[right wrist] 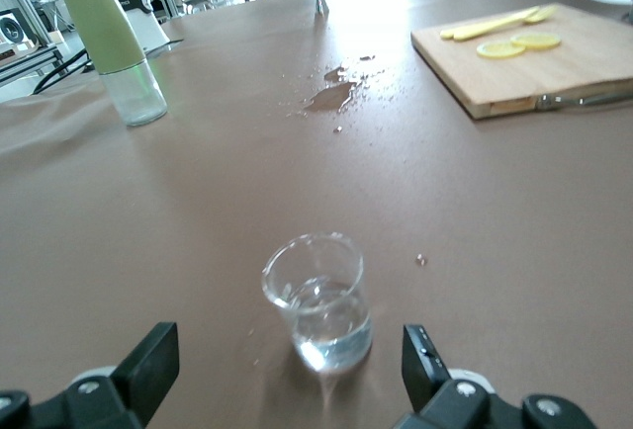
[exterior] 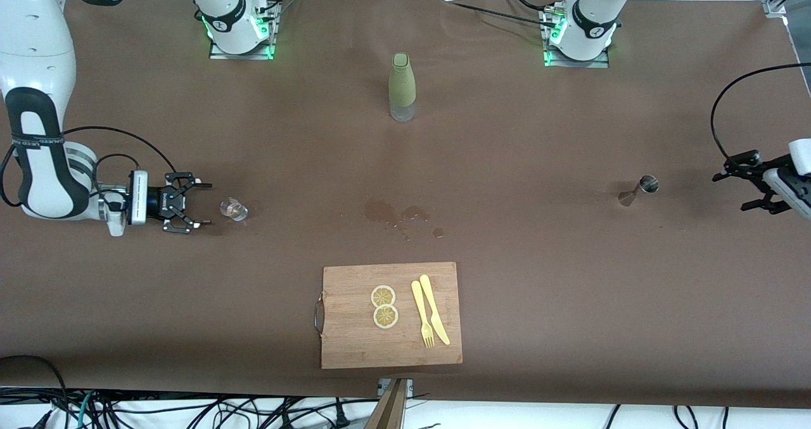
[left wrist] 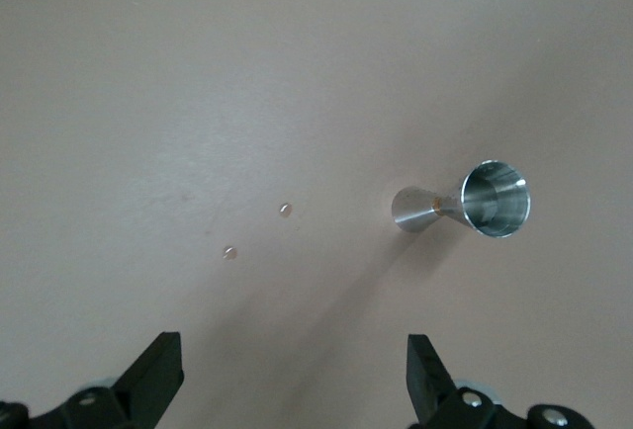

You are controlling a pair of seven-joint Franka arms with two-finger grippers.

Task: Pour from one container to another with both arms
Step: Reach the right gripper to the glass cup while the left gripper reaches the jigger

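Front view: bench [exterior: 570, 277] with brown cover; right tool [exterior: 187, 211] low at the right arm's end, fingers spread, empty, just beside a glass [exterior: 234, 210]; left tool [exterior: 751, 185] at the left arm's end, near a steel jigger [exterior: 638, 190]; green bottle [exterior: 402, 87] upright near the base edge; spill [exterior: 396, 214] mid-bench; board [exterior: 391, 315] at the camera edge with lemon slices [exterior: 384, 306], knife [exterior: 434, 308], fork [exterior: 422, 313]. Left wrist view: fingers [left wrist: 427, 370] apart, empty, jigger [left wrist: 465, 202] past them. Right wrist view: fingers [right wrist: 423, 360] apart, glass [right wrist: 321, 300] just ahead, part-filled with clear liquid.

A board [exterior: 355, 346] carries two lemon slices [exterior: 384, 306], a knife [exterior: 434, 308] and fork [exterior: 422, 313], with a spill [exterior: 396, 213] farther off.
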